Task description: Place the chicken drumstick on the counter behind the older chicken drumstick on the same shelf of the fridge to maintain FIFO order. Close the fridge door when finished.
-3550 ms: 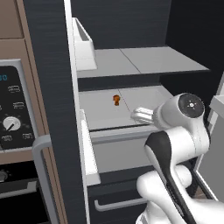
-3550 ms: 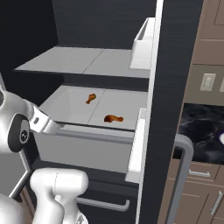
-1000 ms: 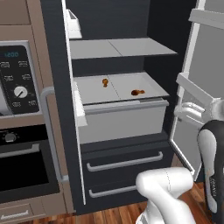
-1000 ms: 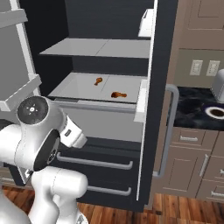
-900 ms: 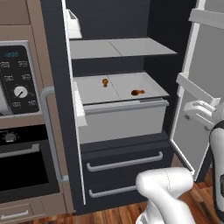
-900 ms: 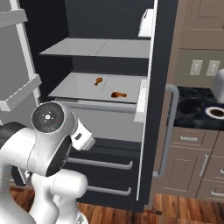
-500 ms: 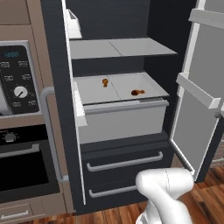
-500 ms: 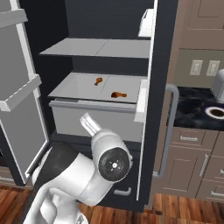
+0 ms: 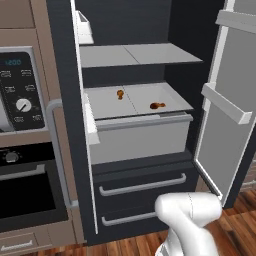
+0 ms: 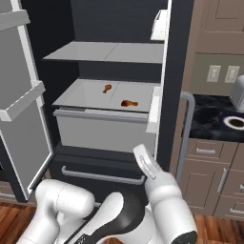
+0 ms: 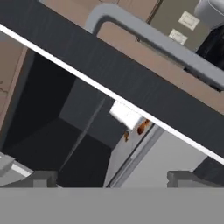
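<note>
Both drumsticks sit on the same shelf (image 9: 170, 97) of the fridge (image 9: 65, 150): one drumstick (image 9: 157, 105) near the front, right of the seam, the other drumstick (image 9: 120, 93) further back, left of the seam, well apart. Which is the older one I can't tell.

Gripper (image 11: 111, 177) is spread wide w/ nothing between the tips (they poke up at the bottom of the hand view), pointing past the fridge's edge toward the shelf.

Risks, as I judge them: both doors stand open, so the closing step isn't done. The right door (image 9: 225, 100) w/ its bins juts out toward the arm, and a wide swing could clip it or push it unevenly. A shove low or near the hinge may leave it ajar. The left door edge (image 9: 82, 130) and the grey handle (image 10: 187, 133) by the counter (image 10: 214, 119) are close to the gripper, so snag risk there.

Vs 3.5 s ago: cameras sit further back now (base moved, whole scene shifted), and the arm is no longer up at the shelf but low in front. Drumsticks look unmoved on the shelf.
</note>
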